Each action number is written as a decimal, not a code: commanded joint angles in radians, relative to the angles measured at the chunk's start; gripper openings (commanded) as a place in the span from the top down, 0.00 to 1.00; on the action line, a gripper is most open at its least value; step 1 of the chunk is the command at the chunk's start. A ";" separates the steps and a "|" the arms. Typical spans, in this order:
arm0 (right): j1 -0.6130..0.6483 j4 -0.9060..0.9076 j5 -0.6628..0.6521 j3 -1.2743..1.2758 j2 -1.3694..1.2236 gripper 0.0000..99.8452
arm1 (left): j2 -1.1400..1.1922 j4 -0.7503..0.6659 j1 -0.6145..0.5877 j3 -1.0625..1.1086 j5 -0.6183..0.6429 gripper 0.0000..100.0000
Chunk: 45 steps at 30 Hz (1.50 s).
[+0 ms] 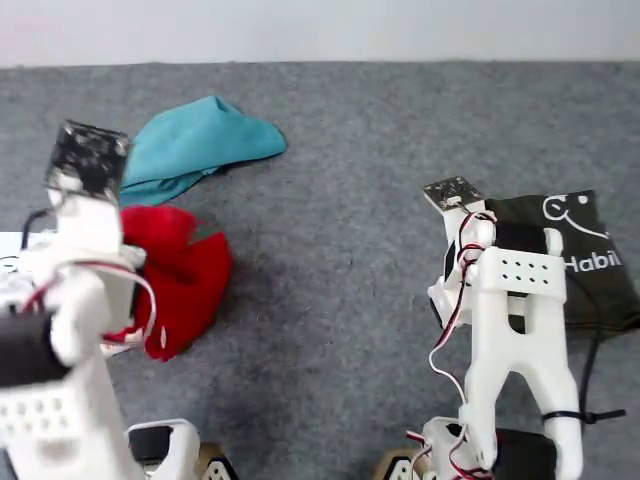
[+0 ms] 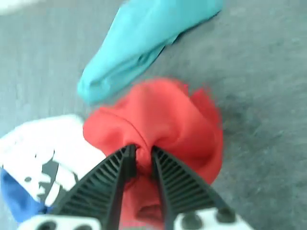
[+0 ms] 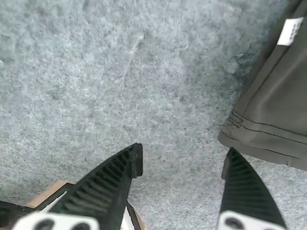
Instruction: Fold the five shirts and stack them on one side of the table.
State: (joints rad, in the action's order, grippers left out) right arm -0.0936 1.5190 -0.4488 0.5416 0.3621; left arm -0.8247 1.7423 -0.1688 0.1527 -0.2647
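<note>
The left gripper (image 2: 142, 149) pinches a bunched fold of the red shirt (image 2: 168, 110) at the left; so thin a hold may slip. The right gripper (image 3: 186, 149) gapes beside the black shirt (image 3: 273, 110).

Grey fuzzy felt cover (image 3: 120, 72) spreads beneath and ahead of the right gripper (image 3: 184, 158), and likewise under the left gripper (image 2: 142, 152). Far beyond both, a pale wall strip (image 1: 320, 30) borders it. A tan board corner (image 3: 45, 194) sits just behind the right gripper.

White lettering (image 1: 592, 263) sits on the black shirt (image 1: 600, 300), partly hidden.
</note>
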 commanded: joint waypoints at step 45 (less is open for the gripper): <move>0.004 -0.008 0.009 -0.005 0.025 0.73 | -0.153 -0.322 -0.411 0.389 -0.006 0.99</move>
State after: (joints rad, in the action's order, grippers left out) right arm -0.0936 1.5190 -0.4488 0.5416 0.3621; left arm -0.9643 1.4400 -0.5754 0.5455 -0.2647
